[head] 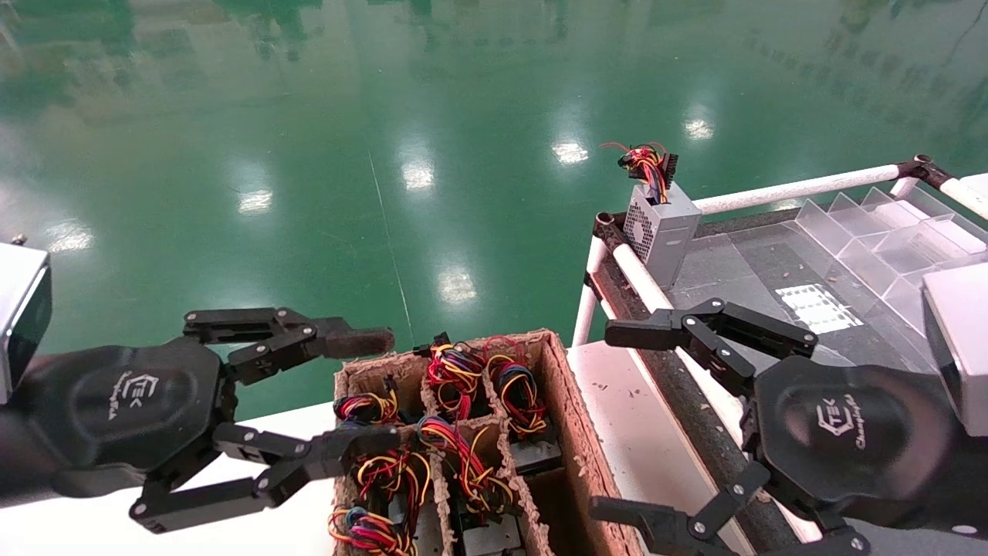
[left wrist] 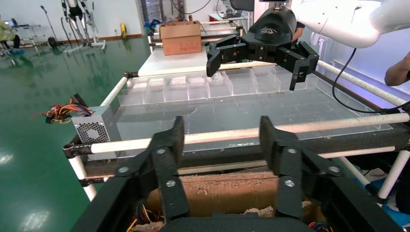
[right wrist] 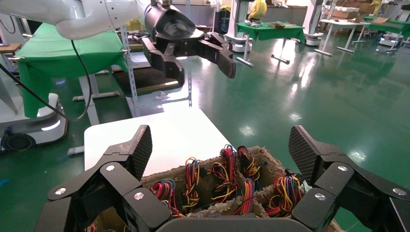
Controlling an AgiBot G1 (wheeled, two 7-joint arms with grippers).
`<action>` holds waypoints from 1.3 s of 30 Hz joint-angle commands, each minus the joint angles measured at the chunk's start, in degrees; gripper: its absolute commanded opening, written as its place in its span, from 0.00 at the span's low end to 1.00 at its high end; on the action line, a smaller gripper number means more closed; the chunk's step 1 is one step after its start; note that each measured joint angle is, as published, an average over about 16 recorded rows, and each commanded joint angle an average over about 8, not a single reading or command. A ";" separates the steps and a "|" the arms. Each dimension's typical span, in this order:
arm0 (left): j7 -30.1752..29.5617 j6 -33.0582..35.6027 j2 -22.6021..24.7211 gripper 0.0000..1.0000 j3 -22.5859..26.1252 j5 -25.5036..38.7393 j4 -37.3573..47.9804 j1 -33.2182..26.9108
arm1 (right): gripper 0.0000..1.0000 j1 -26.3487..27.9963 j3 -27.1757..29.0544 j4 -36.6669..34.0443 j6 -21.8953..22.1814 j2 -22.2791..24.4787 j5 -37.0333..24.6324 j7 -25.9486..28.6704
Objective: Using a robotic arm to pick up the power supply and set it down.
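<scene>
- A glossy green floor (head: 309, 154) fills the background, with a white table (head: 641, 432) and a pipe-framed rack (head: 795, 188) in front of the robot.
- The power supply (head: 660, 228), a small grey vented box, stands tilted at the rack's far left corner against a white pipe, its coloured wires (head: 647, 164) sticking up from the top.
- A cardboard box (head: 567, 409) with dividers sits on the table, holding more wire-topped units (head: 463, 432).
- The left gripper (head: 370, 394) hovers at the box's left edge, fingers spread wide, holding nothing.
- The right gripper (head: 617, 421) hangs over the table just right of the box, its fingers also wide apart and empty.
- Clear plastic trays (head: 888, 232) lie on the rack's surface.
</scene>
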 commanded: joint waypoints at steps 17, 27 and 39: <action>0.00 0.00 0.00 0.00 0.00 0.00 0.00 0.00 | 1.00 0.00 0.00 0.00 0.00 0.00 0.00 0.00; 0.00 0.00 0.00 1.00 0.00 0.00 0.00 0.00 | 1.00 0.00 0.00 0.00 0.00 0.00 0.00 0.00; 0.00 0.00 0.00 1.00 0.00 0.00 0.00 0.00 | 1.00 0.23 -0.67 -0.41 0.96 -0.07 -1.19 1.23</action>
